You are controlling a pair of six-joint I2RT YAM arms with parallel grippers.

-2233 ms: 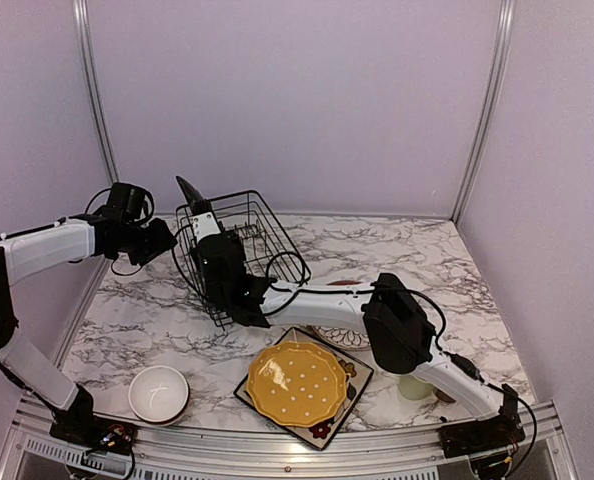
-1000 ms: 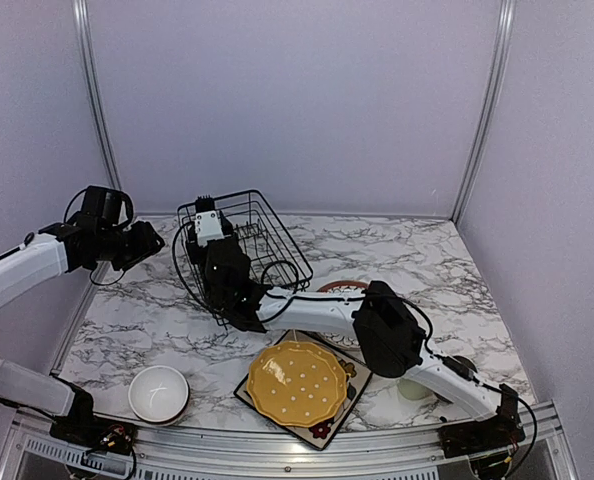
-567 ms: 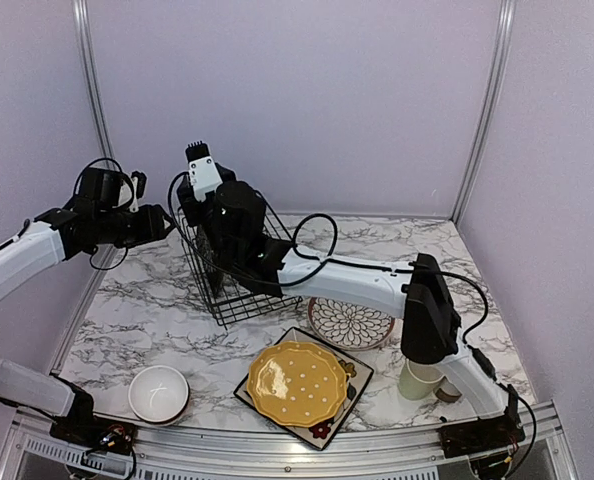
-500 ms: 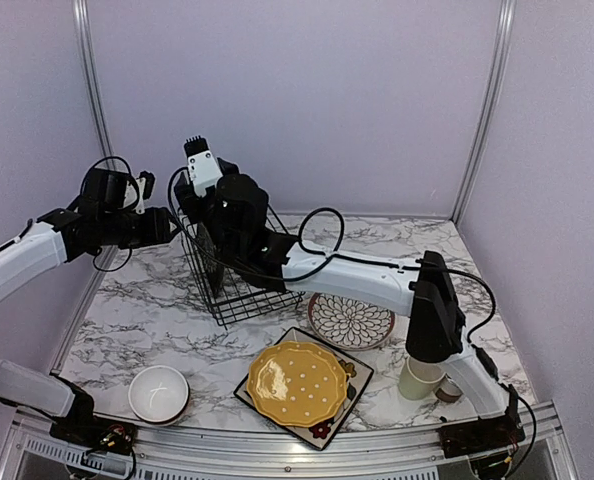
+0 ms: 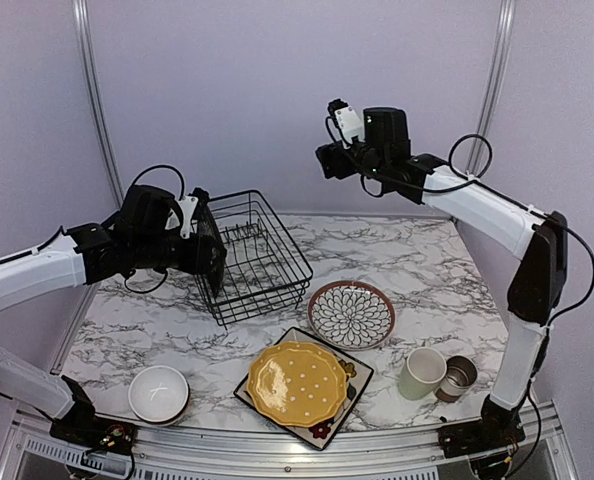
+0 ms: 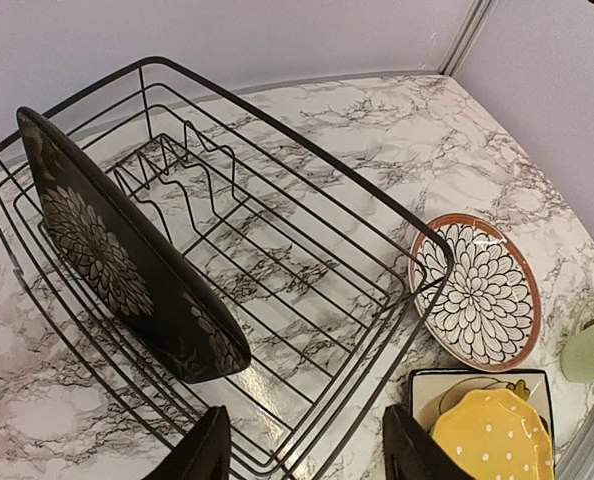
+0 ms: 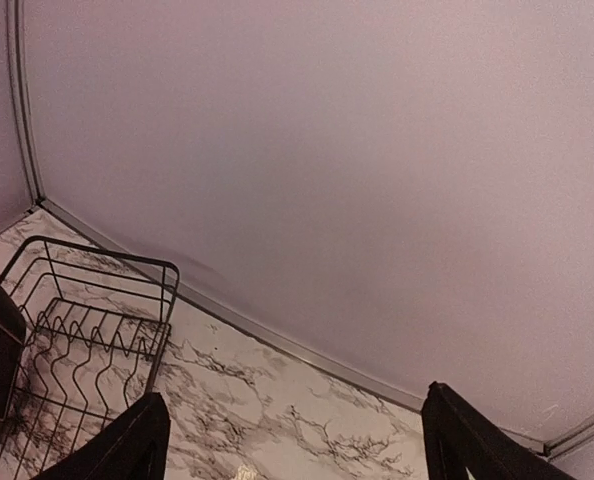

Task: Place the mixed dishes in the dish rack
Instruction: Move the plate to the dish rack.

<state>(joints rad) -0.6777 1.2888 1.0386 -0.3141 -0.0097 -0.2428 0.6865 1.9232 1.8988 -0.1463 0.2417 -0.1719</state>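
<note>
Left gripper [image 6: 305,455] is hovering at the left side of the dish rack [image 5: 267,255]. Its jaws are standing moderately apart and gripping nothing. Right gripper [image 7: 299,448] is hanging high above the table [image 5: 427,255], well apart from the rack, with jaws spread wide and also empty. Its wrist camera is mostly showing the back wall [image 7: 327,150].

One black square plate [image 6: 117,255] is standing on edge inside the rack at its left end. It is tilting, with its floral face turned away from the prongs [image 6: 192,165].

The other dishes are lying on the table outside the rack:
- The round brown-rimmed plate [image 5: 351,313] with a white petal pattern is sitting just right of the rack.
- The yellow dotted plate [image 5: 297,383] is resting on a black-rimmed cream square plate [image 5: 324,430] in front of the rack.
- The white bowl [image 5: 158,392] is sitting front left.
- The pale green mug [image 5: 421,373] is standing front right, with the small grey cup [image 5: 459,378] just beside it.
</note>
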